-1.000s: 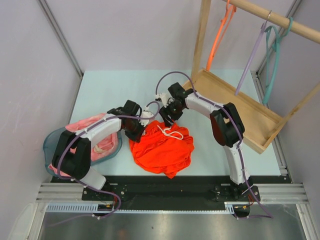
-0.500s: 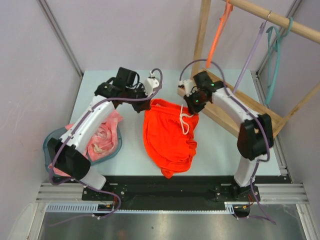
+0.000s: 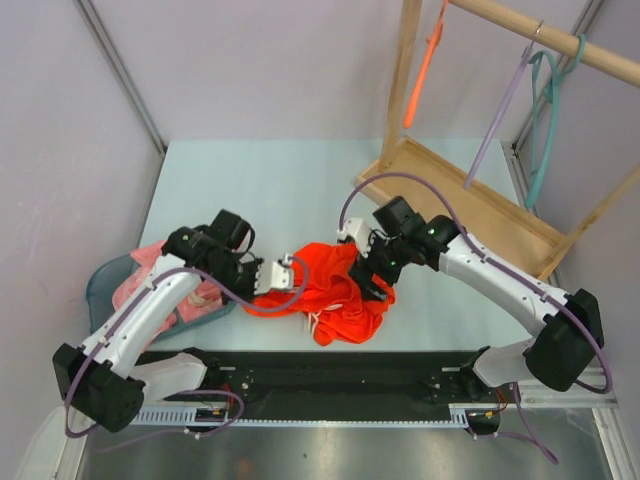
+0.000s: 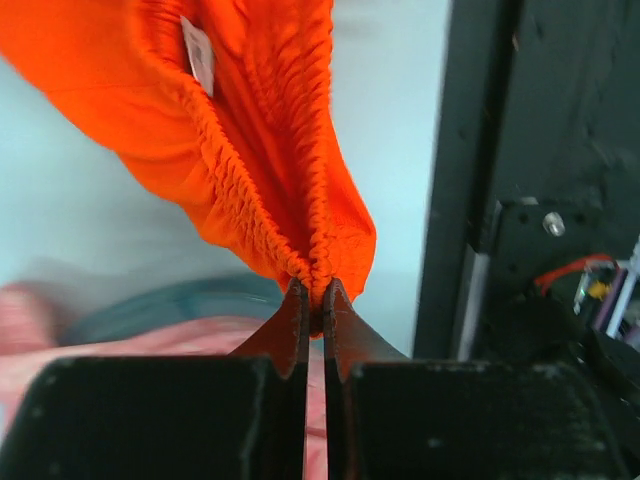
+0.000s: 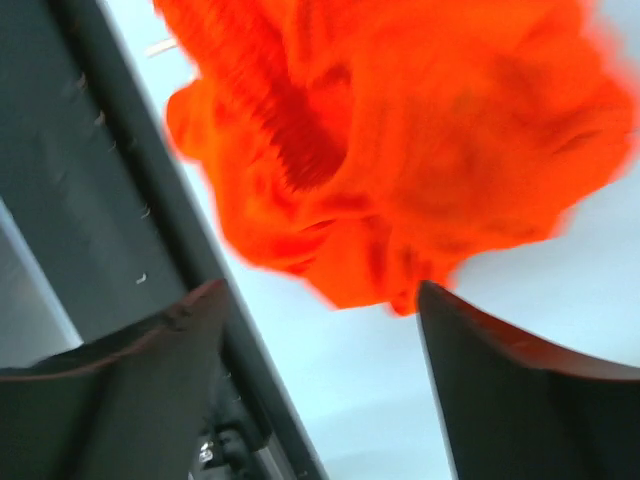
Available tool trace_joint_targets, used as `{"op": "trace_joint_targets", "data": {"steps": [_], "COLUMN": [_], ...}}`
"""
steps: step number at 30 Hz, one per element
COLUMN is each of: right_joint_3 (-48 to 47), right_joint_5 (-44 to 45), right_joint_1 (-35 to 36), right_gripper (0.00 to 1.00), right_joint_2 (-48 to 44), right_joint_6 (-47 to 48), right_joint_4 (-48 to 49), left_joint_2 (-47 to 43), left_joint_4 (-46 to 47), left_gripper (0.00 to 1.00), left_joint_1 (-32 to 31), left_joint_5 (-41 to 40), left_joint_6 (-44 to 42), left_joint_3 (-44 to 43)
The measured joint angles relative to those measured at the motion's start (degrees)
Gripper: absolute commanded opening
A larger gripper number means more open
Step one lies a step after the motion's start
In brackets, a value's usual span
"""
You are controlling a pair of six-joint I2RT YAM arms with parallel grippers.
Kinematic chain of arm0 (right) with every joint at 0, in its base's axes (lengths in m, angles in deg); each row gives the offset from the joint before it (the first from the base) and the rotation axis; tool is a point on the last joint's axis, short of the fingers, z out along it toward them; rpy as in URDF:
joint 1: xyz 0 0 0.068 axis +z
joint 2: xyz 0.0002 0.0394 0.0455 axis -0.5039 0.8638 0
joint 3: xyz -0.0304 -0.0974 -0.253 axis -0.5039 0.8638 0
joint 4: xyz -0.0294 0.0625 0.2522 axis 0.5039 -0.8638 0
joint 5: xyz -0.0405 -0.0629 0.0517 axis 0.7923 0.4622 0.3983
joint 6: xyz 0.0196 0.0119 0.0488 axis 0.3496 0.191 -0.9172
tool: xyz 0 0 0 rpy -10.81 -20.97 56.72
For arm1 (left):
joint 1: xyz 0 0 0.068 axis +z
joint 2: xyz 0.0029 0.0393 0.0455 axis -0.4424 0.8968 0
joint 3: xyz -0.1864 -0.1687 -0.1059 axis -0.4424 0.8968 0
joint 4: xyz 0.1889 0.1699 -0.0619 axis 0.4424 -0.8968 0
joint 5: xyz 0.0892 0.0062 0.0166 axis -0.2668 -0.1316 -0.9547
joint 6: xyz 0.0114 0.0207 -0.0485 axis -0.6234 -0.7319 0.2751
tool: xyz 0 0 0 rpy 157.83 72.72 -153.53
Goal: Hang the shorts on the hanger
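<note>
Shorts (image 3: 325, 288) lie bunched between the jaws, waistband (image 4: 240, 190) clamped in the left jaws; the right jaws, apart and empty just beside the cloth, should pinch the waistband too, stretching it flat.

Looks like a robotics lab cell: bare panel walls (image 3: 270, 70) upper left, aluminium extrusion rail (image 3: 120, 382) along the bottom edge.
</note>
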Motion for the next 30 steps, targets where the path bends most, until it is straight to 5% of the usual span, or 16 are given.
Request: {"op": "trace_joint_targets", "data": {"steps": [6,13,24,27,30], "right_joint_3": [1.6,-11.0,-18.3,-18.3,-18.4], "right_joint_5": [0.7,1.3,2.0,2.3,3.7], "right_joint_1": [-0.2,-0.5,7.3,7.3,7.2], "right_gripper": [0.89,0.91,0.92,0.80,0.31], "right_joint_2": [2.6,16.8,29.9,31.3,31.3], "right_joint_6": [0.4,0.5,9.8,12.7,14.0], "right_joint_4": [-0.5,4.2,5.1,3.2,3.1], "left_joint_2": [-6.5,-7.8,-7.8,-7.8,-7.8], "left_joint_4": [-0.2,2.0,3.3,3.5,3.9], "left_gripper": [0.00,0.00,0.00,0.00,0.00], "left_joint_1": [0.0,0.0,0.0,0.0,0.0], "left_joint_5": [-3.9,-4.8,-4.6,-4.6,-4.6], "left_joint_6": [-3.4,-3.5,-2.4,-2.0,-1.4], "left_joint_3": [11.6,12.3,12.3,12.3,12.2]}}
